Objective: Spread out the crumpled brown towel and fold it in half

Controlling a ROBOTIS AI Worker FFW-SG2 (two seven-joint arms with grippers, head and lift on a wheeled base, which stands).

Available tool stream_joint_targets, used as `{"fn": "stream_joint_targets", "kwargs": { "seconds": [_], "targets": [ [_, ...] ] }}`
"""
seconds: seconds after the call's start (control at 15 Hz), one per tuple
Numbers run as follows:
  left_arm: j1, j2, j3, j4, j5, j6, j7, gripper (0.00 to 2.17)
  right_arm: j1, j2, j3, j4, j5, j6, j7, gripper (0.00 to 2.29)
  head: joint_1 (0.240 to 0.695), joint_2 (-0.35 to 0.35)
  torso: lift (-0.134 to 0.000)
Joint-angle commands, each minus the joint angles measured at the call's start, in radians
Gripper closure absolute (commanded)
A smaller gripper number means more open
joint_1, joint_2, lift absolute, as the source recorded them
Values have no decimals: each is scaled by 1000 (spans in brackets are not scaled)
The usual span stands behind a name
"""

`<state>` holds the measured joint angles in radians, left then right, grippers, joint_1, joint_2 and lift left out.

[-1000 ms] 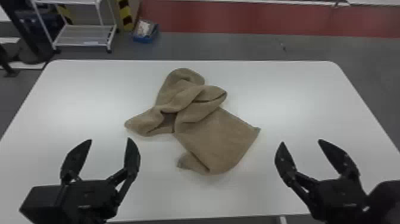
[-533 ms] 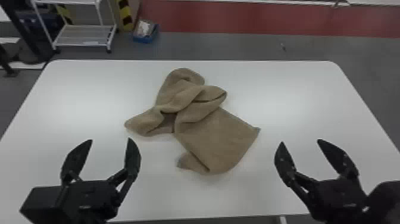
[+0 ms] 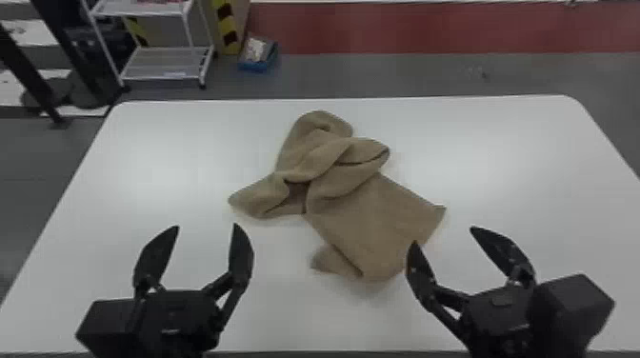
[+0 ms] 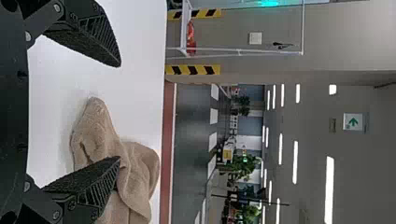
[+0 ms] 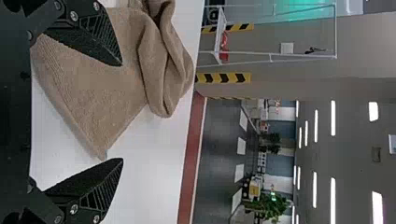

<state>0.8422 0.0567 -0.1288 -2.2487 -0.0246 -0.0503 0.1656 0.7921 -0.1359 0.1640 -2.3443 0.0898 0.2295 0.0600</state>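
The brown towel (image 3: 376, 214) lies crumpled mid-table, its far left part bunched in folds, its near right part flatter, with a corner pointing right. My left gripper (image 3: 207, 228) is open over the table, to the left of and nearer than the towel. My right gripper (image 3: 443, 235) stands open by the towel's near right part, one finger close to its edge; whether they touch I cannot tell. In the left wrist view the open left gripper (image 4: 120, 112) has the towel (image 4: 137, 172) beyond one finger. In the right wrist view the towel (image 5: 93, 88) reaches between the fingers of the open right gripper (image 5: 123, 112).
The white table (image 3: 157, 181) has bare surface around the towel on all sides. Past its far edge, a white shelf cart (image 3: 164, 62) and a blue box (image 3: 259, 54) stand on the floor at the back left.
My right gripper has moved left, toward the towel's near right part, still open. The left gripper and the towel look unmoved.
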Motion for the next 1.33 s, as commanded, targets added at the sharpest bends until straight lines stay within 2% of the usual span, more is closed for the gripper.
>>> {"fn": "stream_joint_targets", "kwargs": {
  "seconds": [0.0, 0.07, 0.13, 0.27, 0.53, 0.8, 0.93, 1.07, 1.13, 1.27],
  "targets": [
    [5, 0, 3, 0, 0, -6, 0, 201, -68, -4, 103, 37, 62, 98, 0, 167, 695, 83, -125],
    [6, 0, 5, 1, 0, -9, -1, 201, -97, -4, 143, 60, 88, 123, -2, 167, 695, 106, -125],
    [6, 0, 5, 3, 0, -9, -1, 201, -120, -5, 175, 82, 105, 150, -3, 167, 695, 159, -125],
    [6, 0, 8, 8, 0, -12, -1, 201, -172, -5, 232, 129, 134, 221, -8, 174, 695, 202, -125],
    [6, 0, 15, 11, 2, -12, -6, 201, -208, -5, 258, 180, 140, 258, -16, 201, 695, 268, -125],
    [-6, 0, 17, 28, 8, -12, -8, 201, -223, -5, 252, 198, 139, 291, -17, 461, 695, 275, -125],
    [-17, 0, 17, 40, 11, -9, -9, 201, -231, -4, 250, 209, 139, 304, -22, 822, 695, 271, -125],
    [-21, 0, 18, 47, 11, -9, -9, 201, -234, -5, 246, 212, 136, 298, -49, 1349, 695, 260, -125],
    [-25, 0, 25, 47, 15, -9, -11, 201, -234, -5, 241, 209, 134, 291, -52, 1528, 695, 255, -125],
    [-29, 0, 31, 52, 20, -6, -15, 201, -223, -5, 213, 192, 126, 285, -54, 1656, 695, 247, -125]
  ]
}}
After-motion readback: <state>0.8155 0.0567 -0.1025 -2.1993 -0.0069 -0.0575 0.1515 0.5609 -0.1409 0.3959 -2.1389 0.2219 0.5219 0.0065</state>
